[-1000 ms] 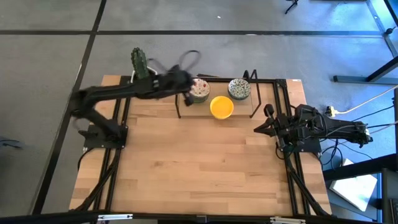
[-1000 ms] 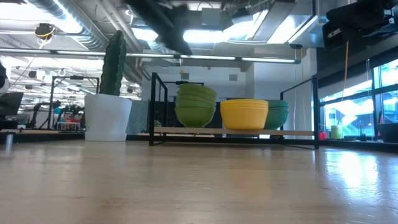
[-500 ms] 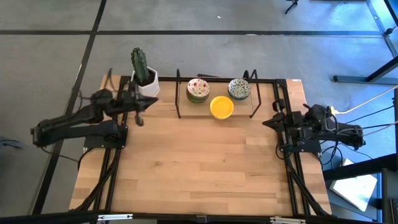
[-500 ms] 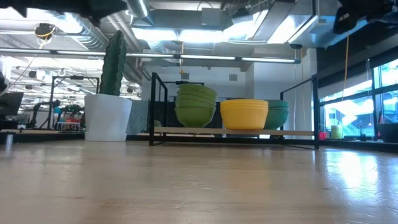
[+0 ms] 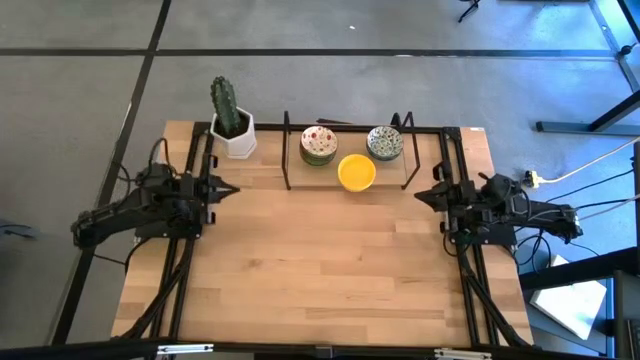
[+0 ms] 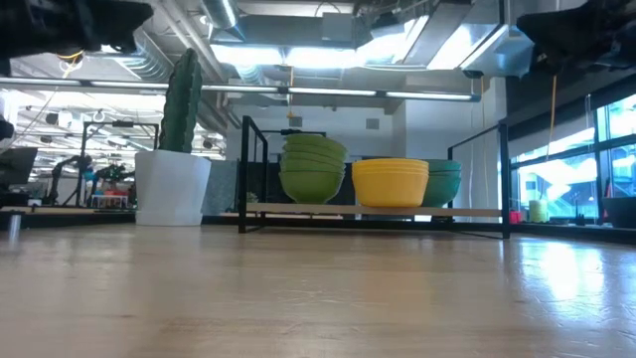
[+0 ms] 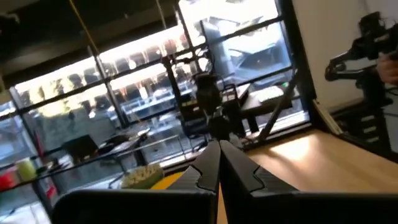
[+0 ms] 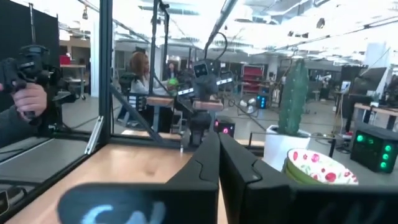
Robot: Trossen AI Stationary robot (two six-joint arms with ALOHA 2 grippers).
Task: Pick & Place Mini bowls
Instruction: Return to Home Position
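The mini bowls sit in three stacks on a black wire rack (image 5: 290,170) at the table's far edge: a red-speckled white stack (image 5: 319,143), a yellow stack (image 5: 356,171) and a grey-green patterned stack (image 5: 384,143). In the low view the stacks (image 6: 391,182) rest on the rack's shelf. My left gripper (image 5: 228,189) hovers shut by the table's left edge, pointing right. My right gripper (image 5: 420,194) hovers shut by the right edge, pointing left. Each wrist view shows its fingers closed together: left (image 7: 219,155), right (image 8: 217,149). Neither touches a bowl.
A white pot with a green cactus (image 5: 232,125) stands at the far left corner, left of the rack. Black frame rails (image 5: 190,250) run along both table sides. Bare wood (image 5: 320,260) fills the middle and near part. A person's hand (image 8: 28,81) shows beyond the table.
My left arm has pulled back from over the red-speckled stack, swinging toward the table's left edge and nearer, and has folded in by its base. My right gripper's fingers, all but shut a second ago, are now shut. The bowls have stayed in place.
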